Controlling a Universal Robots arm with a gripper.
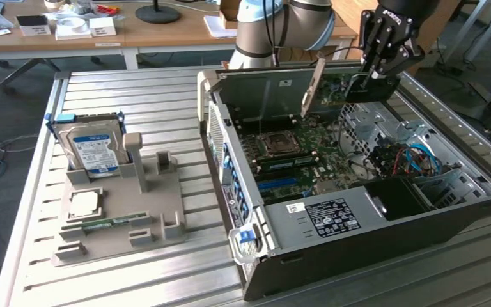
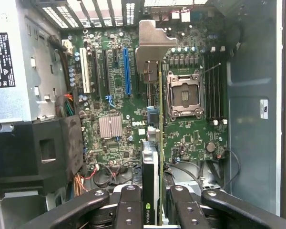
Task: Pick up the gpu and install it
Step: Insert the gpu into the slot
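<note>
The end effector [image 1: 373, 71] is clenched on the gpu [image 1: 337, 86], holding it upright on edge above the open computer case [image 1: 382, 224], over the far end of the motherboard [image 1: 301, 150]; its silver bracket [image 1: 312, 86] points toward the exterior view's left. Seen from the wrist, the card hangs edge-on between the blue slot [image 2: 127, 71] and the empty CPU socket [image 2: 185, 94], clear of the board; the hard drive [image 1: 96, 150] stands in a grey holder [image 1: 156, 192] on the counter [image 1: 143, 89].
</note>
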